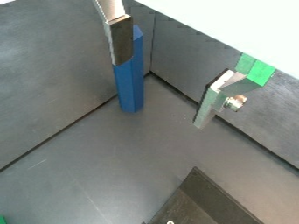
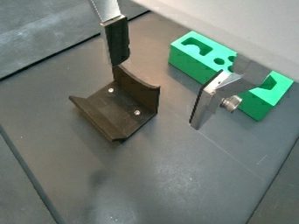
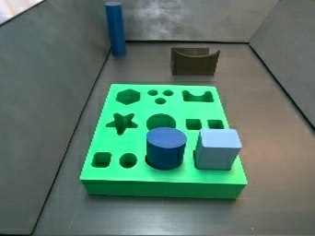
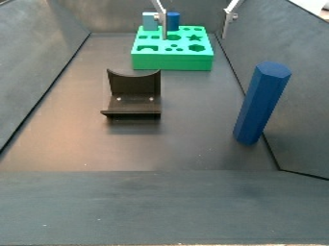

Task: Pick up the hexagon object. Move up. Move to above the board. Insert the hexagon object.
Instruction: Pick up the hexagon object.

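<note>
In a side view, the large bright-green square board (image 3: 105,180) lies nearest. A short dark-blue cylinder (image 3: 167,147) and a light-blue cube (image 3: 218,147) stand in holes along its near edge. Its empty hexagonal hole (image 3: 128,94) sits toward the far-left corner of the slab. Beyond the board, a small dark-brown notched block (image 3: 193,61) rests on the grey floor. Farthest off, in the far-left corner of the enclosure, stands the hexagon object (image 3: 114,28), a tall slender medium-blue rod. It is upright, with its long axis vertical, its base on the floor and close against the grey walls (image 3: 74,46). It is well apart from the board.

The gripper (image 1: 163,74) shows in the wrist views and at the top of the other side view. Its flat silver fingers (image 1: 119,39) are spread wide, with nothing between them but floor.

The coming move turns on one relation. In a wrist view the rod lies outside the gap, beyond one finger, which crosses in front of the rod's upper part. That finger does not touch it. My judgement is that the gripper has to shift sideways toward the corner until the vertical rod stands between the pads, then close across its flat sides. The walls just behind the rod leave little room for the far finger.
</note>
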### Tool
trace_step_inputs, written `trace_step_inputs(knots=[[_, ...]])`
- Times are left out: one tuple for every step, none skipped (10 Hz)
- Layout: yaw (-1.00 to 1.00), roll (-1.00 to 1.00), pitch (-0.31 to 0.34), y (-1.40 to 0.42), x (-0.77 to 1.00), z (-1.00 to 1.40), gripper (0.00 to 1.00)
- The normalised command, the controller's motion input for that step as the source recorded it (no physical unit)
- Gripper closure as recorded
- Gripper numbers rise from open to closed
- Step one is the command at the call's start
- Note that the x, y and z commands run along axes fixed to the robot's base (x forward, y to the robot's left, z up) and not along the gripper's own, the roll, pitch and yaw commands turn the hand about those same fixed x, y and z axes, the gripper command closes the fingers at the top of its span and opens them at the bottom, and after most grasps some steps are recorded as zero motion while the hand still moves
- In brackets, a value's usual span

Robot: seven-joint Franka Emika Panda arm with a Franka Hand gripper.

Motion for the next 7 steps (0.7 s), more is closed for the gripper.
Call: trace_step_inputs(knots=[[0.00, 0.00, 0.000, 0.00, -0.05, 0.00, 0.00], [0.00, -0.05, -0.109, 0.25, -0.81, 0.00, 0.00], [0.08, -0.06, -0.114, 0.39, -0.74, 0.00, 0.00], [0.00, -0.04, -0.156, 0.28, -1.00, 0.00, 0.00], [0.00, 0.00, -0.149, 0.20, -0.95, 0.00, 0.00], [0.00, 0.00, -0.160, 0.18, -0.84, 0.00, 0.00], [0.00, 0.00, -0.124, 0.18, -0.77, -0.03, 0.00]])
